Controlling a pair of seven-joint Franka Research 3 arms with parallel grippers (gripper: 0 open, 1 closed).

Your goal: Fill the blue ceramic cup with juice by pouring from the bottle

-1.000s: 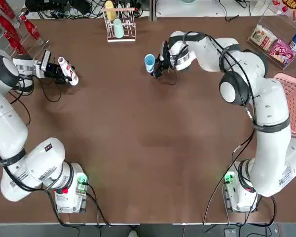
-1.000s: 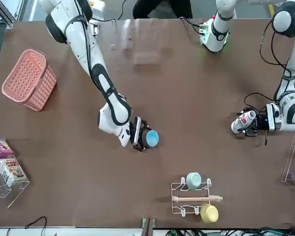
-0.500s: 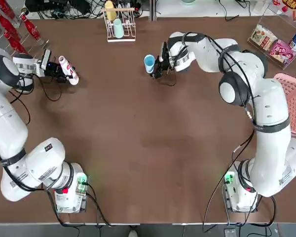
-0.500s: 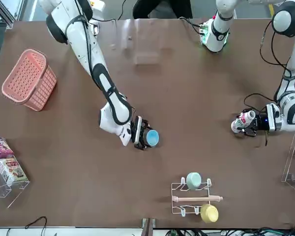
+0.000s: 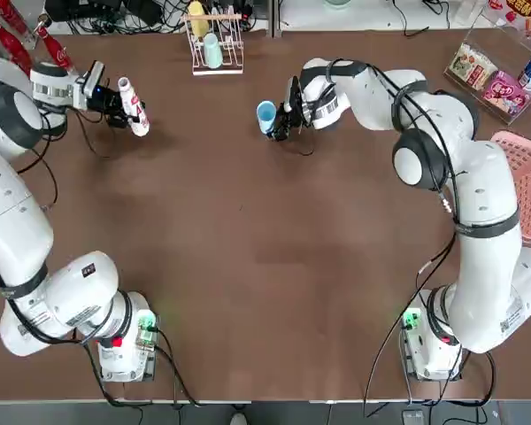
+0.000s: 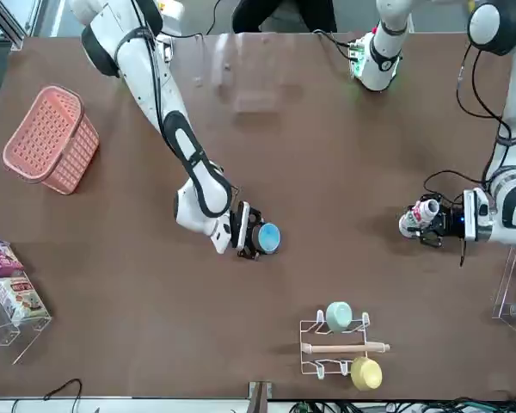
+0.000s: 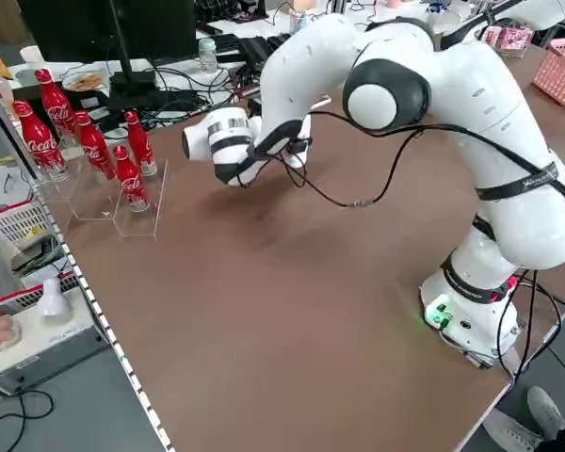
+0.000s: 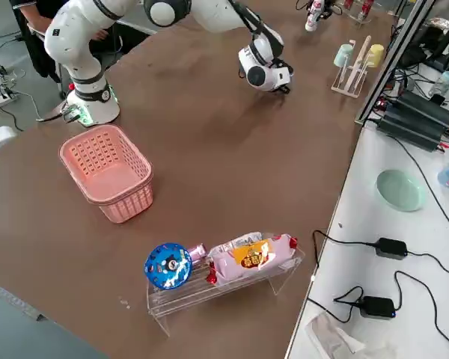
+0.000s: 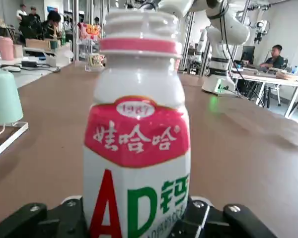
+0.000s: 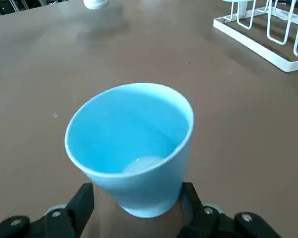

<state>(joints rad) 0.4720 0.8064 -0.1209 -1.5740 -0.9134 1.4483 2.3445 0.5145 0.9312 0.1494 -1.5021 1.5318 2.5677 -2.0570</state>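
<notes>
From overhead, the left gripper [image 5: 115,99] is closed around the bottle [image 5: 131,105] near the far left of the tabletop [image 5: 248,266], and the right gripper [image 5: 279,118] is closing around the blue ceramic cup [image 5: 266,112] near the far middle; the cup lies well apart to the bottle's right, so the pour turns on closing that sideways gap, with the left arm being the one carrying the bottle. From the front, the sides are mirrored: the bottle [image 6: 416,216] sits in the left gripper [image 6: 443,221] with its long axis roughly upright and its mouth up, and the cup [image 6: 267,236] faces up open-mouthed beside the right gripper [image 6: 243,231]. The left wrist view shows the bottle [image 9: 137,139] filling the frame, cap off, gripped low on its body. The right wrist view shows the cup [image 10: 131,146] between the fingers, apparently empty, though a pale spot on its bottom is hard to read.
</notes>
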